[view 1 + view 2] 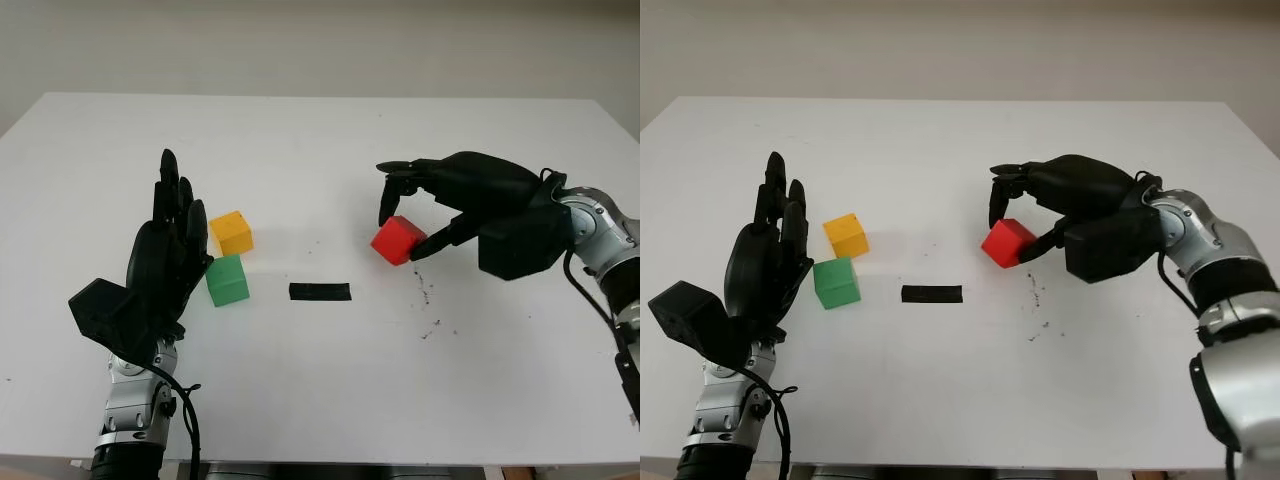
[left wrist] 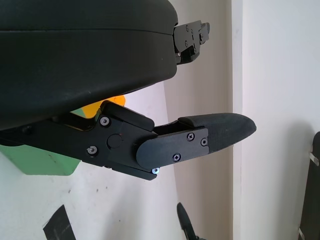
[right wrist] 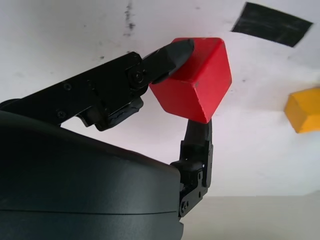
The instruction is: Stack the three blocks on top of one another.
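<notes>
Right hand point(image 1: 408, 225) pinches the red block point(image 1: 397, 240), at three o'clock of the green block point(image 1: 227, 280); rigid, light, smooth-faced, so opposite flat sides suit gripping

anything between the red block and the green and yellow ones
Only the flat black tape strip lies on the table between them. The right hand grips the red block; green and yellow sit by the open left hand.

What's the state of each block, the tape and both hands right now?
red block: tilted, pinched in the right hand's fingers
yellow block: on the table, unstacked
green block: on the table, unstacked, beside the left hand
black tape strip: flat on the table
right hand: shut on red block
left hand: open, beside green block
</notes>
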Controlling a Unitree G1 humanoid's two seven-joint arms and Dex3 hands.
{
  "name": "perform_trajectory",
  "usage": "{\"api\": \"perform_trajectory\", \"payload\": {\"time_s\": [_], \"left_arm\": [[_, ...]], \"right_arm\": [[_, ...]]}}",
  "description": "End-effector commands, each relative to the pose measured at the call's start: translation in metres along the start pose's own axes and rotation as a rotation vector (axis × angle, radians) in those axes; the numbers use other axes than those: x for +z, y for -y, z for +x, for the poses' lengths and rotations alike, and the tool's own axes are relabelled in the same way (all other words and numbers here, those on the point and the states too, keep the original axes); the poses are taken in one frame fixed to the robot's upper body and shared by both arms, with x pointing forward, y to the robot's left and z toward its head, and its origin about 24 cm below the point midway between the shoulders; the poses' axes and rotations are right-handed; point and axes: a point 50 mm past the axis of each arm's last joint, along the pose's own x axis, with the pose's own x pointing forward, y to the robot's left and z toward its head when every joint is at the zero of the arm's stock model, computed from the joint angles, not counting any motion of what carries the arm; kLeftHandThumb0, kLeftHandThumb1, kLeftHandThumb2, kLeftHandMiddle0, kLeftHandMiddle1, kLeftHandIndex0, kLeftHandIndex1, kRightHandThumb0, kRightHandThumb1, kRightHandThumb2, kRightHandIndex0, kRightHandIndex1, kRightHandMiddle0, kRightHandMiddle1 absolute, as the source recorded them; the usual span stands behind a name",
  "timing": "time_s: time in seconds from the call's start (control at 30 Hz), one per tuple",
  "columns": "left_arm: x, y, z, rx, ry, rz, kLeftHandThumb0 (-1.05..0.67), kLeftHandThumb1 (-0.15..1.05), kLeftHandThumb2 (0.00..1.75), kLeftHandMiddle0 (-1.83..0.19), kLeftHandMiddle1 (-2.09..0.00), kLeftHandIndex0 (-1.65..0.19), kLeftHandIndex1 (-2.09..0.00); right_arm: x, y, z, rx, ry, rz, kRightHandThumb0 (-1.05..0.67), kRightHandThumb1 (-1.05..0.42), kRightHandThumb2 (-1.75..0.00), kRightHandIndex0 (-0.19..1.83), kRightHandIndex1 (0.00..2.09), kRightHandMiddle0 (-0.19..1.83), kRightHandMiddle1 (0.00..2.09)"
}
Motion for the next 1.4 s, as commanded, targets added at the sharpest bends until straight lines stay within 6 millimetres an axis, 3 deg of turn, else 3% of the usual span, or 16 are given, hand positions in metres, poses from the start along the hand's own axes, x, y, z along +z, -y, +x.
{"api": "perform_trajectory", "payload": {"time_s": [0.0, 0.23, 0.57, 0.87, 1.37], "left_arm": [[0.002, -0.001, -0.001, -0.004, 0.005, 0.017, -0.73, 1.05, 0.61, 0.19, 0.00, 0.19, 0.00], [0.001, 0.001, -0.001, 0.004, 0.014, -0.004, -0.72, 1.05, 0.58, 0.19, 0.00, 0.19, 0.00], [0.002, 0.001, -0.002, 0.006, 0.020, 0.005, -0.73, 1.05, 0.58, 0.19, 0.00, 0.19, 0.00], [0.002, 0.003, -0.002, 0.005, 0.019, -0.002, -0.72, 1.05, 0.59, 0.19, 0.00, 0.19, 0.00], [0.003, 0.003, -0.004, 0.010, 0.016, -0.007, -0.73, 1.05, 0.60, 0.19, 0.00, 0.19, 0.00]], "right_arm": [[0.006, 0.005, 0.001, -0.025, 0.021, 0.075, -0.40, -0.96, -0.06, 0.15, 0.04, 0.33, 1.42], [0.021, -0.005, 0.004, -0.035, 0.028, 0.269, -0.42, -0.97, -0.06, 0.15, 0.05, 0.30, 1.44], [0.049, -0.034, 0.018, -0.040, 0.130, 0.272, -0.40, -0.94, -0.05, 0.17, 0.06, 0.32, 1.64], [0.054, -0.052, 0.034, -0.067, 0.155, 0.258, -0.40, -0.92, -0.05, 0.18, 0.06, 0.36, 1.64], [0.052, -0.067, 0.051, -0.120, 0.067, 0.176, -0.39, -0.93, -0.06, 0.20, 0.07, 0.33, 1.58]]}}
